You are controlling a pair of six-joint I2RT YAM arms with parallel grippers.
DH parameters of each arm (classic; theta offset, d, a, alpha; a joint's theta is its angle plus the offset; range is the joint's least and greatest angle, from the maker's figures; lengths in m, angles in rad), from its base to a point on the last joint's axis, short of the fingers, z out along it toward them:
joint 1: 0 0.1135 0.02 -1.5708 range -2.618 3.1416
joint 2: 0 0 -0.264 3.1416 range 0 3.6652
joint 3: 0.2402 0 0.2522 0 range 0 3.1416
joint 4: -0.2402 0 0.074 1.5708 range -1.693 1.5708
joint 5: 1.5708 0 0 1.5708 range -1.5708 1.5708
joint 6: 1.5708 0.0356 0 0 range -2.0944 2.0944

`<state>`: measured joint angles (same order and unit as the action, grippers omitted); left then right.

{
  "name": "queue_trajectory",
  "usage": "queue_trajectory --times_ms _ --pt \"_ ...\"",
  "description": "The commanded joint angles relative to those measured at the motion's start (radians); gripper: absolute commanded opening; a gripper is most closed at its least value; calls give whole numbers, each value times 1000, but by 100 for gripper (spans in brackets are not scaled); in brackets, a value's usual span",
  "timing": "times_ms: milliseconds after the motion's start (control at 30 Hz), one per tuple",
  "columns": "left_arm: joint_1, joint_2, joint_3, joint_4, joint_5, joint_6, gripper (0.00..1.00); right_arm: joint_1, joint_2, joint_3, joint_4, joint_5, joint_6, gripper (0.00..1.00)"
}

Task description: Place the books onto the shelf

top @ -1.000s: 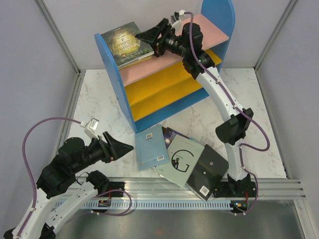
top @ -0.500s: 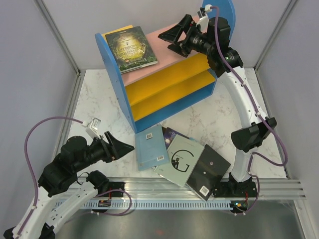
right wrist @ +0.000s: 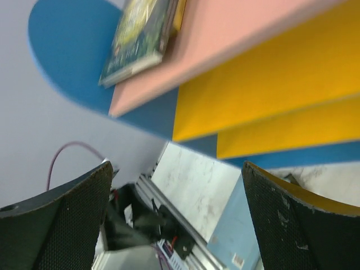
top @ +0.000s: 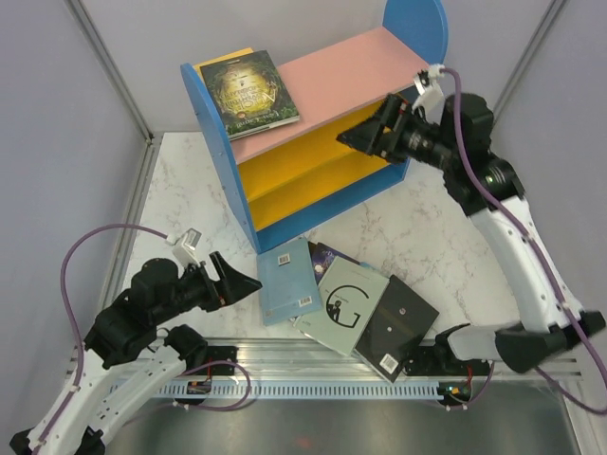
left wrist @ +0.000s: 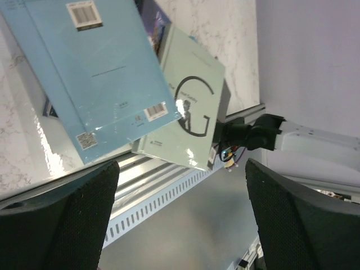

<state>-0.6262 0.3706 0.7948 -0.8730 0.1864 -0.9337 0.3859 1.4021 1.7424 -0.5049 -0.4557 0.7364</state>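
**A:** What's different from a second ago?

**B:** The right pincer was up at the dark green book. It has since let go and swung down to the right of the frame, in front of the yellow boards. Its jaws are spread with nothing between them.

**A:** And the book?

**B:** It lies flat on the pink top board of the shelf, upper left, on top of the yellow book. I'd count those two as placed.

**A:** The left side?

**B:** The left pincer has widened and crept a little toward the heap on the desk. It's released and empty, just beside the left edge of the pale blue book.

**A:** What remains?

**B:** The pale blue one, the grey G book, the black book, and a purple book peeping out from under them. They all overlap at lower centre. My guess is the blue one goes next, since it lies uppermost and nearest the left pincer.
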Motion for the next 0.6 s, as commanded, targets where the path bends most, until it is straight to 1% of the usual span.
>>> queue_trajectory --times_ms 0,33,67,133,167,200,233,300,333,367,433,467,567 --pt "-6 27 -72 -7 2 4 95 2 -233 -258 130 -21 27 98" --pt "-6 39 -89 -6 8 1 96 2 -315 -329 141 -35 43 98" --pt "-4 48 -106 -3 15 -7 96 5 -348 -460 141 -41 64 98" --pt "-4 74 -158 6 22 -13 97 25 -402 -585 149 -38 130 98" --pt "-3 89 -198 29 40 -20 97 59 -451 -736 155 -3 165 98" --pt "0 90 -216 43 41 -25 97 80 -451 -738 164 12 166 97" --pt "3 105 -233 64 62 -30 97 103 -463 -815 178 24 196 96" --pt "17 120 -279 127 90 -42 97 152 -462 -878 224 58 227 95" --pt "22 137 -292 149 117 -45 97 162 -450 -938 247 57 259 95" --pt "28 143 -314 187 128 -53 97 172 -442 -966 300 55 279 94" --pt "31 159 -338 221 157 -62 97 194 -422 -1035 344 63 302 93" --pt "33 168 -362 241 163 -73 96 202 -416 -1055 386 63 325 93" --pt "34 168 -414 304 183 -94 95 232 -391 -1115 446 72 346 93"
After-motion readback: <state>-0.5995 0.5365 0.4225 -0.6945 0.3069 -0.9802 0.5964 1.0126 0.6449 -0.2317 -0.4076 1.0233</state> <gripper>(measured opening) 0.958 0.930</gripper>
